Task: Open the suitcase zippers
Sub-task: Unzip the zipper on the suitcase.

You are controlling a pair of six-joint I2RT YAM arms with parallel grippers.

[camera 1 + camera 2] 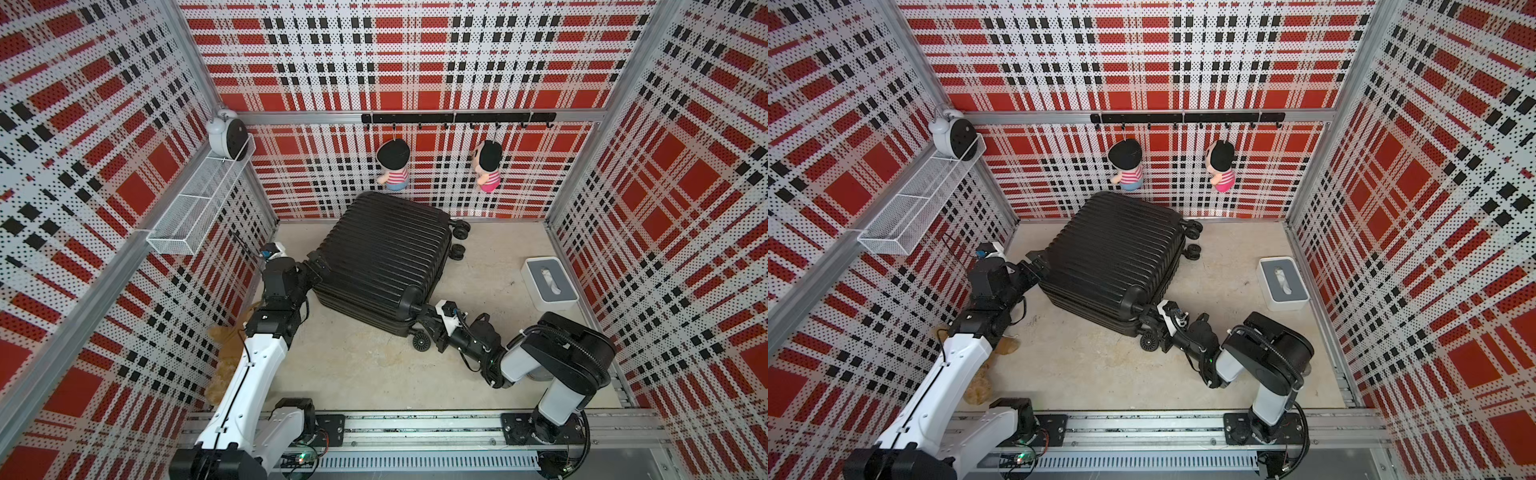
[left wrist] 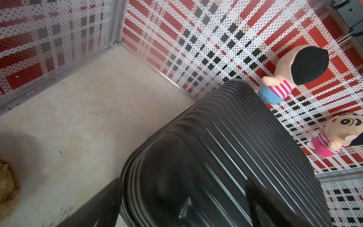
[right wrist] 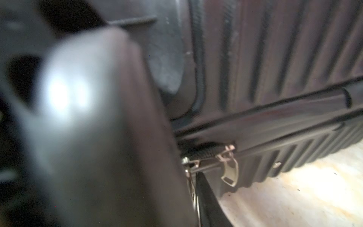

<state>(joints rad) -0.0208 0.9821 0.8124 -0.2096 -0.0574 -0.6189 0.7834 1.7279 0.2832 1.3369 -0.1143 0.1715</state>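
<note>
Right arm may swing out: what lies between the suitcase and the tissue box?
Bare floor between suitcase and tissue box; both top views show it.

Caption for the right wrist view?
Right gripper pinches a metal zipper pull at the suitcase seam; a second pull hangs free.

A white-grey rectangular tissue box [image 1: 552, 293] sits on the beige floor [image 1: 374, 374]. A black hook rail [image 1: 457, 118] carries striped plush toys (a blue-bottomed doll [image 1: 394, 168] and a pink-bottomed doll [image 1: 488, 170]). A white alarm clock [image 1: 224, 135] stands in a white wire-mesh basket [image 1: 195, 210].
</note>
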